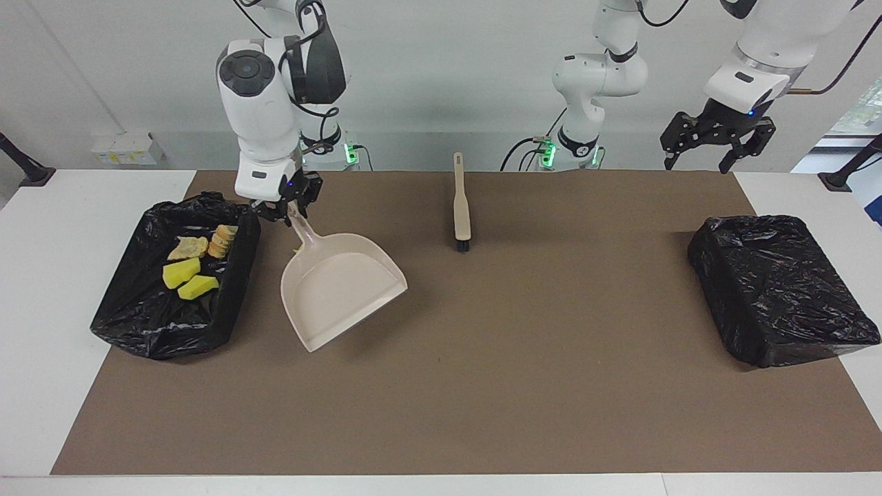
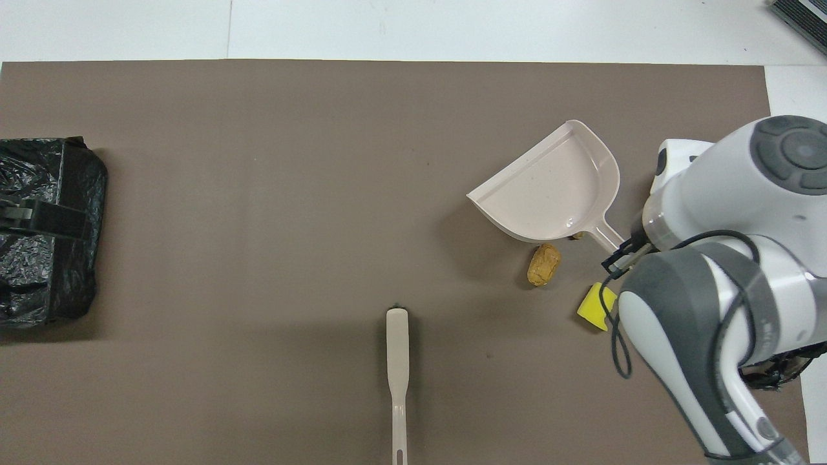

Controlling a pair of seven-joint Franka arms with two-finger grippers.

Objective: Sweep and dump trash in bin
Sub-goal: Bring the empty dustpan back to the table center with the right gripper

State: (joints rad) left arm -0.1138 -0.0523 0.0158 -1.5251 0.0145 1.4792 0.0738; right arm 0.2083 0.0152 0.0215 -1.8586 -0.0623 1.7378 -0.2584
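Yellow sponge chunks (image 1: 190,280) and golden-brown pastry pieces (image 1: 207,244) are seen lying inside the black-bagged bin (image 1: 141,324) at the right arm's end of the table, four bits in all. More trash is left on the brown mat (image 1: 482,358) beside that bin: a golden-brown bread roll (image 2: 544,264) and a yellow sponge wedge (image 2: 593,306) are shown in the overhead view, the wedge nearer to the robots and partly covered by the arm. A further scrap is barely glimpsed at the pan's back edge; what it is cannot be told.

Above these bits the beige plastic dustpan (image 1: 337,289) is held tilted, its open mouth turned away from the robots. Its handle is clamped by the right gripper (image 1: 288,204), whose fingers are pressed together on it, just beside the bin.

Nearer to the robots, at mid-table, the beige black-bristled brush (image 1: 460,203) is left lying flat on the mat, untouched, bristles pointing away from the robots.

A second black-bagged bin (image 1: 778,289) is set at the left arm's end. The left gripper (image 1: 713,146) is hung in the air above that end of the mat, fingers spread apart, nothing gripped; that arm is kept waiting.
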